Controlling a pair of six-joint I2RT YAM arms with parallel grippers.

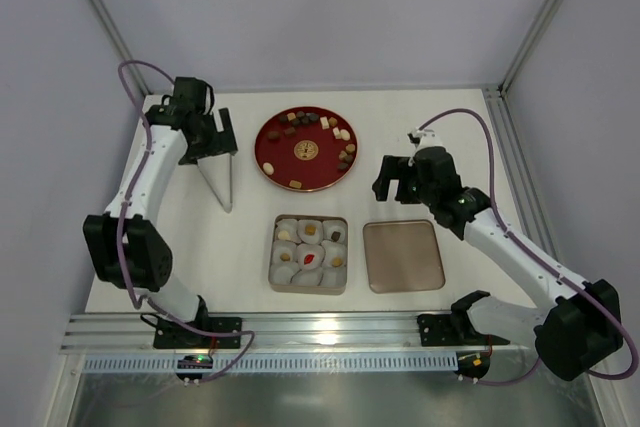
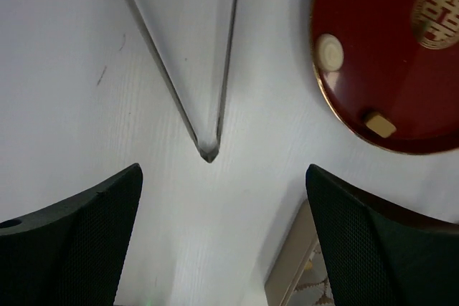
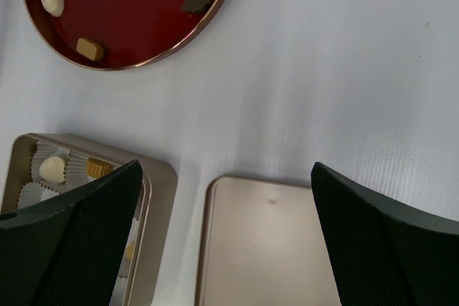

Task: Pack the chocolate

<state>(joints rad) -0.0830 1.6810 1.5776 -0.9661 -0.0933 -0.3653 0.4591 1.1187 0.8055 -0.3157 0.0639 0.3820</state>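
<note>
1. The left gripper (image 1: 213, 143) hangs over the table at the far left, jaws spread and empty, above an open pair of metal tongs.
2. The round red lacquer plate (image 1: 322, 169) carries most of the small brown, tan and cream chocolate pieces (image 1: 343, 134), ringed near its edge.
3. In the square gold tin (image 1: 308, 290) of white paper cups, about half look filled, one with a red piece. Packing seems partly done.
4. The flat gold lid (image 1: 402, 256) lies beside the tin, not fitted.
5. The right gripper (image 1: 397, 179) hovers between plate and lid, jaws spread, holding nothing.
</note>
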